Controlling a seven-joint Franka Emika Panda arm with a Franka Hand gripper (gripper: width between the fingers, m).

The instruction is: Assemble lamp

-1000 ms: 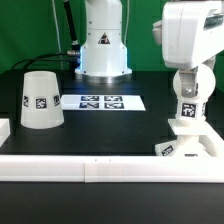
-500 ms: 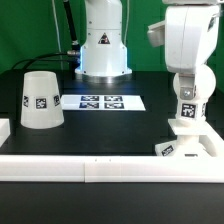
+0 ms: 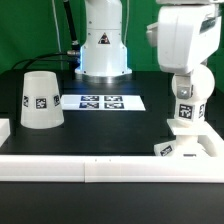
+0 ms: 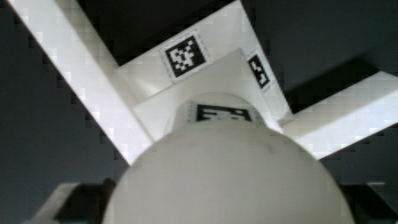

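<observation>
Drift of the arm [image 3: 185, 40] a little toward the exterior view's left compared with a second ago, the bulb carried along with it. Reads as screwing the bulb, already seated in the base.

Shade [image 3: 41, 99] standing wide end down near the tabletop's edge at the exterior view's left, well apart from the rest, not yet needed.

Base [image 3: 188, 150] lying in the near corner at the exterior view's right, against the white rim [image 3: 100, 165].

Bulb [image 3: 183, 122] upright in the top of the base, round head filling the wrist view with the base tags showing beyond it. Visibly touching the base.

Gripper [image 3: 186, 98] clamped on the bulb, judging from the shared motion; fingertips mostly hidden.

Probably next: turning the bulb to screw it into the base, then letting go to regrip.
</observation>
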